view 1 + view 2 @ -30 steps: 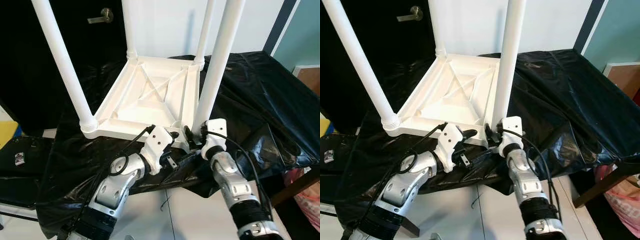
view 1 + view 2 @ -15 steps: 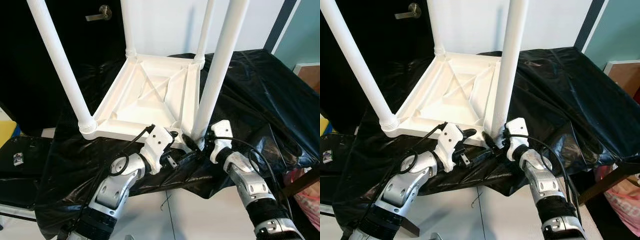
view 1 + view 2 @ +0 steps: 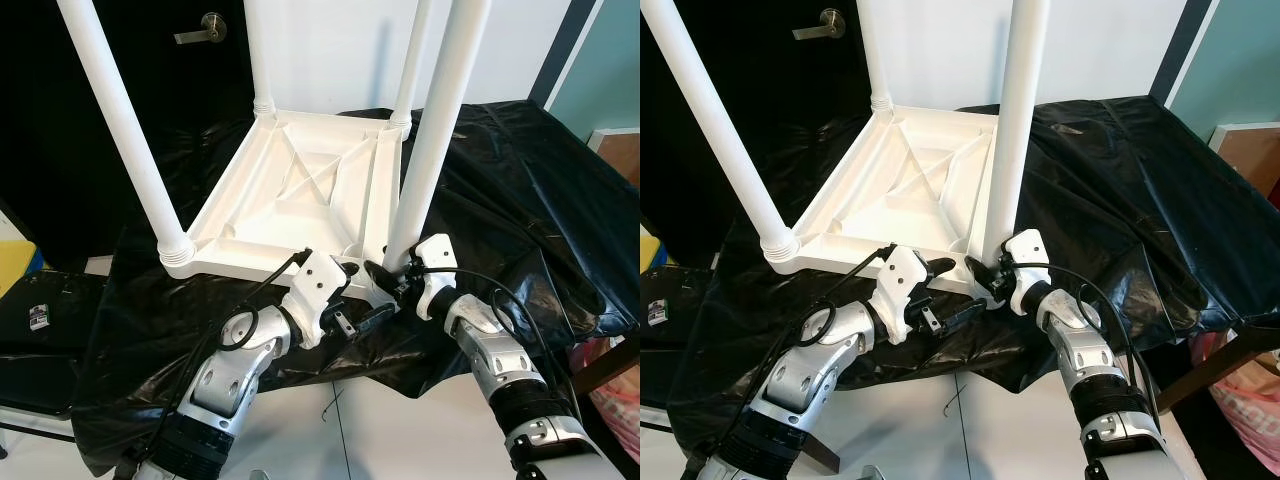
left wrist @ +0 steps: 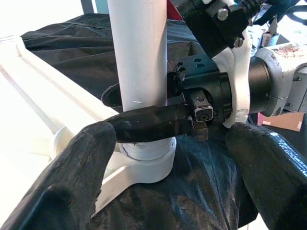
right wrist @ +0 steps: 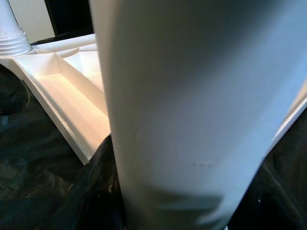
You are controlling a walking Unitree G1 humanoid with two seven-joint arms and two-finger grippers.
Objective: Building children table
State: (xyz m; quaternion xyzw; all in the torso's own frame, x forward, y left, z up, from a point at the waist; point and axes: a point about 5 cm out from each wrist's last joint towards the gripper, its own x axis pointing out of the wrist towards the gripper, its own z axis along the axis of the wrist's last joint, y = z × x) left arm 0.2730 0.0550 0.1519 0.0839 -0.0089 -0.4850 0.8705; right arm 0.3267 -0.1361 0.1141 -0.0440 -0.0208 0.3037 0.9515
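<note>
On the black sheet (image 3: 520,190), white table (image 3: 300,200) upside down, legs pointing up, right gripper (image 3: 385,282) clamped round near-right leg (image 3: 425,150) base, left gripper (image 3: 362,318) fingers spread beside it.

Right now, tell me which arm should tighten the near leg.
Right. Its claw is already around the near leg just above the socket, while the left claw sits open beside the tabletop, gripping nothing.
</note>
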